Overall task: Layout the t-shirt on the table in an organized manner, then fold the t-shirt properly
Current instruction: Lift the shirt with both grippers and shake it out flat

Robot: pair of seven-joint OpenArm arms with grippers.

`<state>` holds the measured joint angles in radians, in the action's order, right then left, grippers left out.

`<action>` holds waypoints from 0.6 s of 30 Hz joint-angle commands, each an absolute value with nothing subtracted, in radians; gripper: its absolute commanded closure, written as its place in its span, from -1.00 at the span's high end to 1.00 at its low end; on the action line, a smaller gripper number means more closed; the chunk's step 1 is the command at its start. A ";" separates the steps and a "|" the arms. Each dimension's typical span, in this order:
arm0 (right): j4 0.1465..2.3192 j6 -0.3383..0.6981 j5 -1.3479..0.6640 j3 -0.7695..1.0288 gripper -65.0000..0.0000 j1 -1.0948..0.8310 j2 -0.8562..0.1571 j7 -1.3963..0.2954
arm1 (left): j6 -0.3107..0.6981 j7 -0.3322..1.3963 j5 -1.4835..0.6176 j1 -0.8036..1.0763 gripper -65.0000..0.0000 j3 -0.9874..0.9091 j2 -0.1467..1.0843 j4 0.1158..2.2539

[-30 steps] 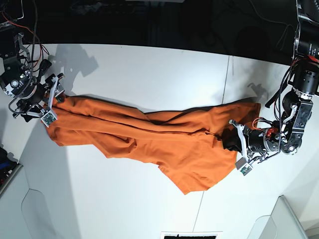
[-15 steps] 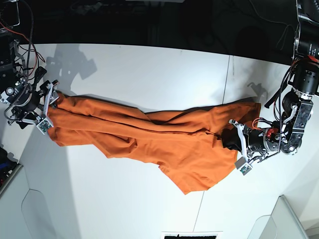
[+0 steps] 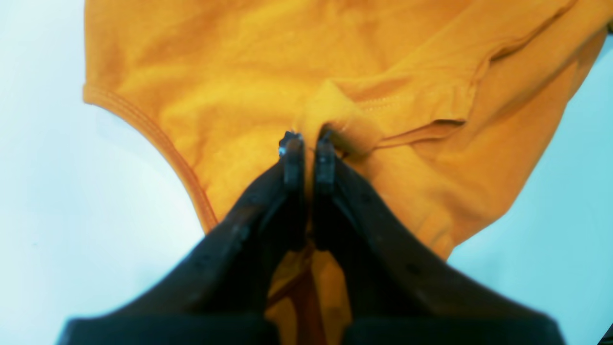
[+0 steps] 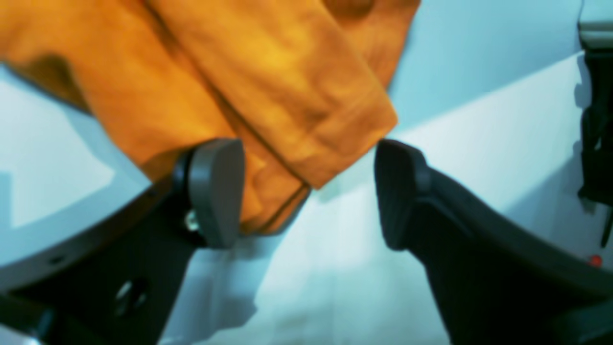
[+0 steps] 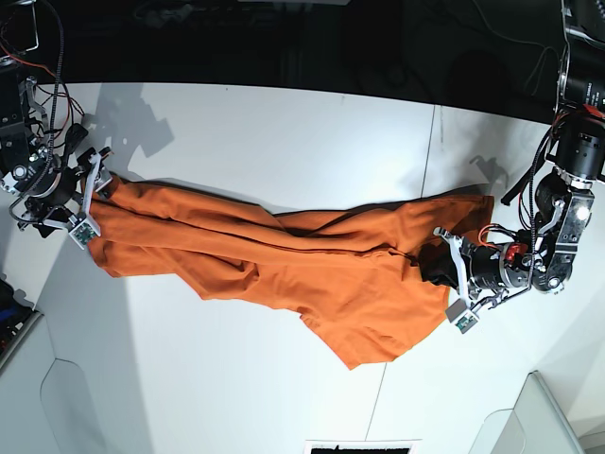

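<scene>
Right claw (image 4: 306,191) is open at the t-shirt (image 5: 284,260), moving in to grip.

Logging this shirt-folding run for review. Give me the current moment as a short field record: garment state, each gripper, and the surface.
garment: orange t-shirt, stretched long and bunched with folds, not yet flat
left gripper: shut on a pinch of shirt fabric
right gripper: open, fingers either side of a shirt corner
surface: white table with a thin dark seam
fold: not yet begun

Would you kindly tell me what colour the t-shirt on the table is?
The t-shirt is plain bright orange, with no pattern; the base view shows it best.
</scene>
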<state>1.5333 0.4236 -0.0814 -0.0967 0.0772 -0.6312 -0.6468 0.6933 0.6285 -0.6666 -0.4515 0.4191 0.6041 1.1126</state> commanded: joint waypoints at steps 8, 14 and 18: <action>1.542 0.415 -0.079 -0.089 0.28 0.122 -0.651 -0.628 | 0.698 0.627 -0.685 -0.479 -1.00 0.411 0.618 1.127; 1.499 0.415 -0.072 -0.113 0.28 0.125 -0.651 -0.624 | 0.698 0.626 -0.696 -0.479 -1.00 0.411 0.618 1.127; 1.480 0.393 -0.063 -0.140 0.28 0.125 -0.651 -0.601 | 0.698 0.626 -0.696 -0.479 -1.00 0.411 0.617 1.127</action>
<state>1.4734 0.3969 -0.0647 -0.1444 0.1116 -0.6346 -0.6052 0.6933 0.6426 -0.6819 -0.4515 0.4191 0.6044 1.1126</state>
